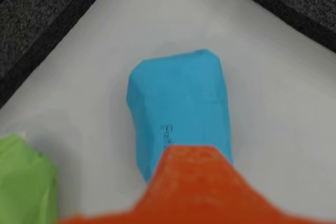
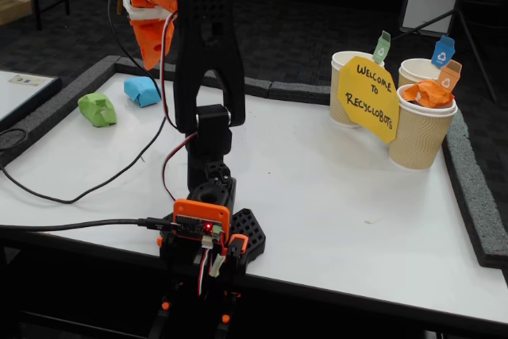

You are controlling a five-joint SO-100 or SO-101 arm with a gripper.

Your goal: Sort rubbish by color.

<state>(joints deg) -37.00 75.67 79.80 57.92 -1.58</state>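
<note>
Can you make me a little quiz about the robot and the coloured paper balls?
1. True or false: the orange wad is already inside a cup.
2. In the fixed view, which wad lies nearer the gripper: A) blue wad B) green wad?
3. How many wads lie on the white table?

Key: 1 true. 2 A; the wrist view shows blue right ahead, green off to the left. 3 two.

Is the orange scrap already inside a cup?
Yes. The orange wad sits in the mouth of the front cup, the one with the orange tag.
</note>
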